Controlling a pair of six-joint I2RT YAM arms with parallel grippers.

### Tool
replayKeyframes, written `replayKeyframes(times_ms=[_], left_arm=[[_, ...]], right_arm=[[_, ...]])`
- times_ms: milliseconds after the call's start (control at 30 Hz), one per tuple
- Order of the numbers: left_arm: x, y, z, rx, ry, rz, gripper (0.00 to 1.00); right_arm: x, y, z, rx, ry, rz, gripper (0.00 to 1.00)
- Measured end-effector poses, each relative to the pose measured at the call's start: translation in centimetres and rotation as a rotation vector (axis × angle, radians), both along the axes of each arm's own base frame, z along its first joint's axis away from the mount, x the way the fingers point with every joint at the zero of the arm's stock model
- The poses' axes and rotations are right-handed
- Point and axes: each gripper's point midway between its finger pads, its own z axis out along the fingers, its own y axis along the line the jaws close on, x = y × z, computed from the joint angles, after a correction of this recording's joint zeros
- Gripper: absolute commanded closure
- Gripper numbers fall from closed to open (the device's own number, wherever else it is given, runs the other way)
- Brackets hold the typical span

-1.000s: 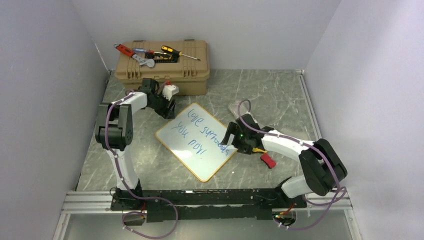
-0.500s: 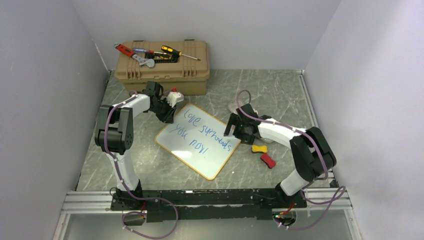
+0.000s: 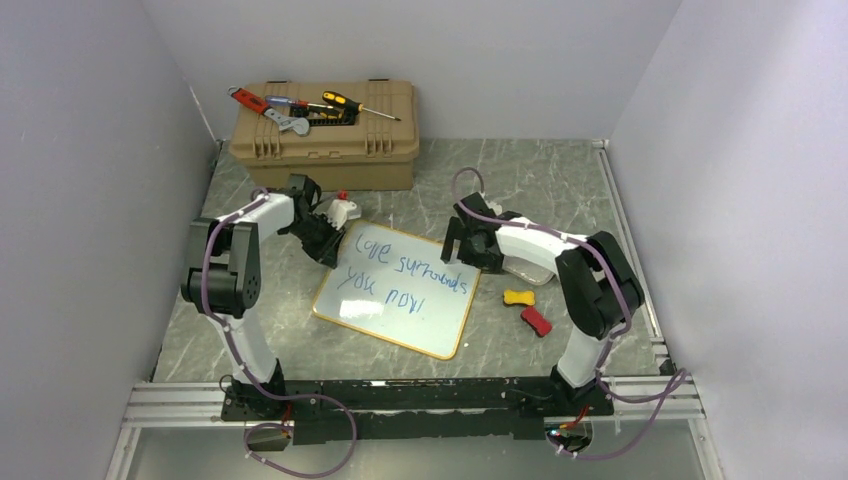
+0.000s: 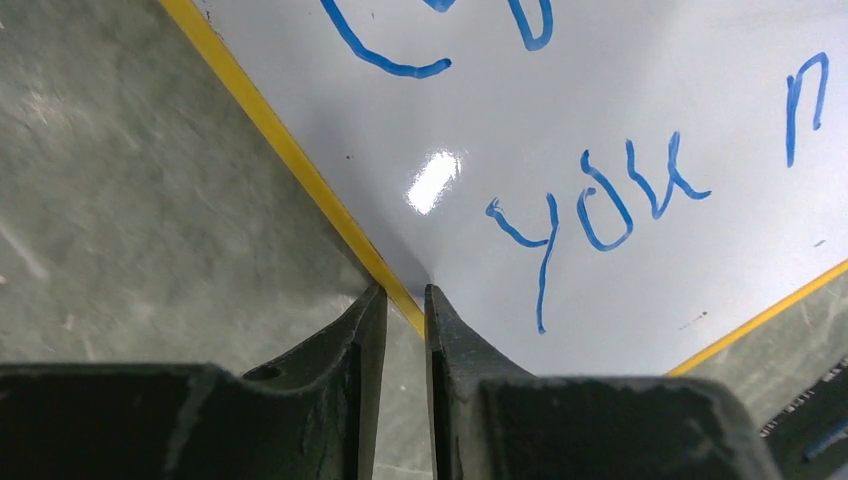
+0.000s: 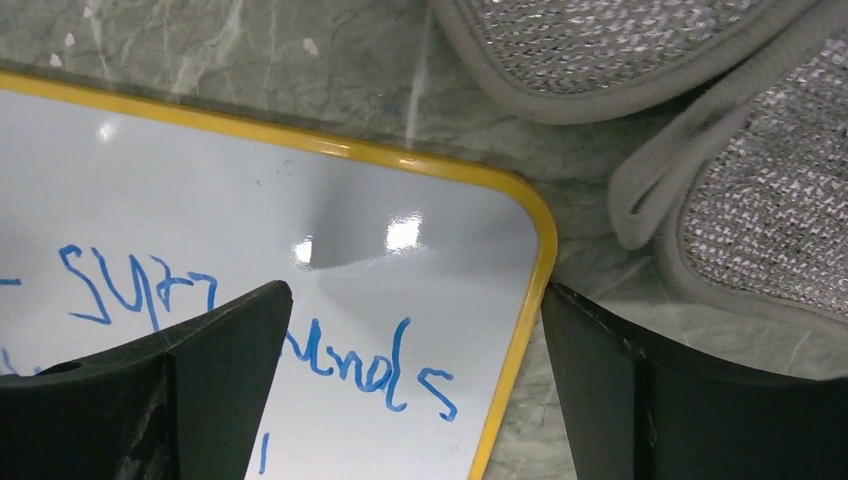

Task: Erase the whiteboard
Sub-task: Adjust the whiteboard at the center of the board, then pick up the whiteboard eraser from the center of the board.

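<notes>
The whiteboard (image 3: 395,292) lies flat on the marbled table, with an orange-yellow frame and blue handwriting. My left gripper (image 3: 330,248) is at its left edge. In the left wrist view the fingers (image 4: 372,330) are nearly together with the yellow frame (image 4: 300,165) running between the tips (image 4: 405,292). My right gripper (image 3: 462,262) is open over the board's far right corner. In the right wrist view (image 5: 415,295) one finger is over the writing and the other is just outside the rounded corner (image 5: 530,230).
A tan toolbox (image 3: 325,135) with screwdrivers and a wrench on top stands at the back left. A grey mesh cloth (image 3: 528,270) lies right of the board, also in the right wrist view (image 5: 640,60). A yellow bone-shaped piece (image 3: 518,297) and a red piece (image 3: 537,321) lie nearby.
The whiteboard has turned counter-clockwise from a diamond pose to nearly square. My left gripper moved nearer along its left edge. My right gripper moved farther, to the far right corner.
</notes>
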Motion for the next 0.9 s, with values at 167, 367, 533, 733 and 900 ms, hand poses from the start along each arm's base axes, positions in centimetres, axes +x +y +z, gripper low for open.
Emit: replayKeyframes(times_ms=[167,367,533,733,900], left_arm=[[-0.6,0.2,1.1,-0.018,0.064,0.054,0.68],[2.5,-0.9,5.7,-0.082,-0.005,0.087,0.50],[3.0,-1.3,9.8,-0.130,-0.076,0.107,0.39],[2.7,-1.8,12.3,-0.171,-0.121,0.110,0.32],[2.4,-1.9,12.3,-0.174,-0.104,0.116,0.29]], right_arm=[[-0.2,0.7,0.1,-0.039,-0.007,0.037,0.00],[-1.3,-0.2,3.4,-0.085,-0.039,0.055,0.00],[-2.9,-4.4,9.3,-0.125,-0.115,-0.019,0.00],[-6.7,-14.0,8.9,-0.143,-0.049,-0.250,0.00],[-10.7,-15.4,5.6,-0.148,0.127,-0.267,0.00]])
